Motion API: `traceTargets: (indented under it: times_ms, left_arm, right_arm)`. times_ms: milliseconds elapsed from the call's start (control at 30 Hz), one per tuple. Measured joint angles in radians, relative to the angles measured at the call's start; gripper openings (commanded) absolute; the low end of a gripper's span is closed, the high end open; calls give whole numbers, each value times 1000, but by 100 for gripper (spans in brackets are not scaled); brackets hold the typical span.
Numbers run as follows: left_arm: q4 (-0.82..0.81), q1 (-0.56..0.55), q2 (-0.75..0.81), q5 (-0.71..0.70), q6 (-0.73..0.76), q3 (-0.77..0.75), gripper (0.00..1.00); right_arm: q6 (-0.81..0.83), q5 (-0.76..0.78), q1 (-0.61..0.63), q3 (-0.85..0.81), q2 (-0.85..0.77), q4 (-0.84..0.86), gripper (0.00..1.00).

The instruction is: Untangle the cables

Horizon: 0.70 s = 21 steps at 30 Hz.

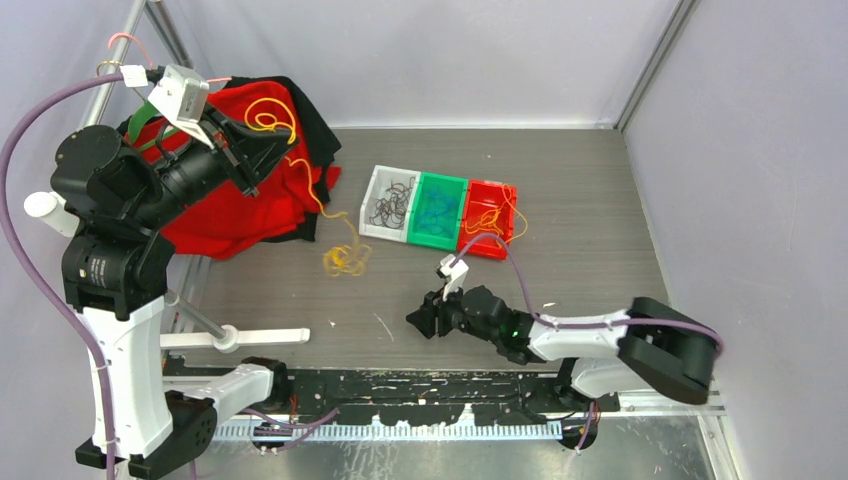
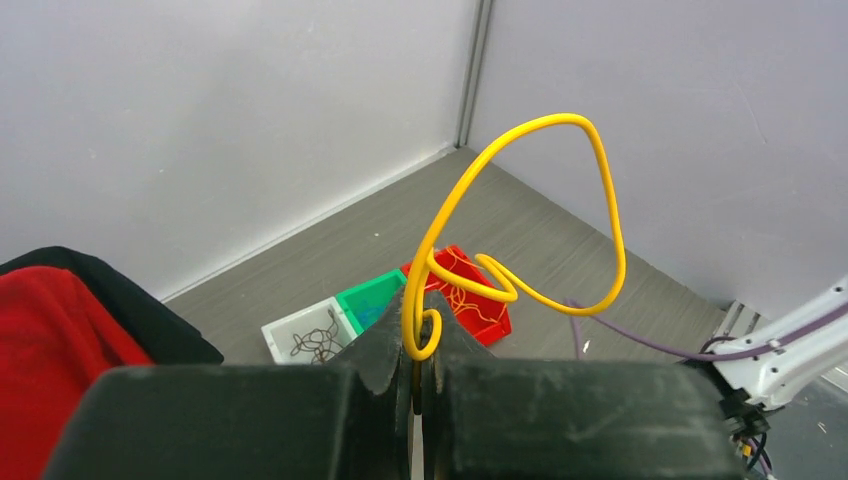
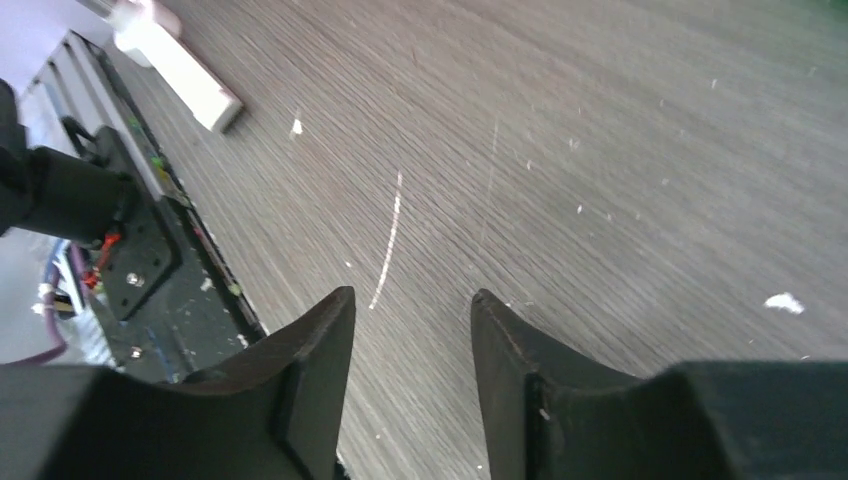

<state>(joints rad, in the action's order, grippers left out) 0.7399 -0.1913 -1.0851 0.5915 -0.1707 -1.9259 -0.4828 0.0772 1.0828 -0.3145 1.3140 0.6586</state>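
Observation:
My left gripper (image 1: 258, 152) (image 2: 420, 300) is raised over the red cloth and shut on a yellow cable (image 2: 604, 170), which curls in a big loop above the fingertips. From that grip the same yellow cable runs down across the cloth to a small tangle (image 1: 346, 259) on the table. Dark cables (image 1: 390, 203) lie in the white tray (image 1: 372, 200), blue cables (image 1: 437, 212) in the green tray (image 1: 440, 180) and orange cables (image 1: 487, 218) in the red tray (image 1: 506, 192). Low over bare table, in front of the trays, my right gripper (image 1: 421, 320) (image 3: 412, 296) is open and holds nothing.
A red and black cloth (image 1: 240, 195) is heaped at the back left. A white rod (image 1: 240, 338) (image 3: 175, 62) lies near the front edge, left of the right gripper. The black base rail (image 1: 420, 385) runs along the near edge. Grey walls close in the back and sides.

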Motion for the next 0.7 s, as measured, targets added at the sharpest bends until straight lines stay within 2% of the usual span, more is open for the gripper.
traceTargets:
  times_ms: [167, 300, 533, 700]
  left_arm:
    - [3, 0, -16, 10, -5, -33, 0]
    - [9, 0, -10, 59, -18, -22, 0]
    - [21, 0, 19, 106, -36, 37, 0]
    - [24, 0, 22, 132, -41, 37, 0]
  right_arm:
    - [76, 0, 0, -58, -189, -161, 72]
    - [157, -19, 0, -172, -230, -233, 79]
    - [292, -100, 43, -546, -33, -198, 81]
    - [377, -69, 74, -674, 137, -148, 77]
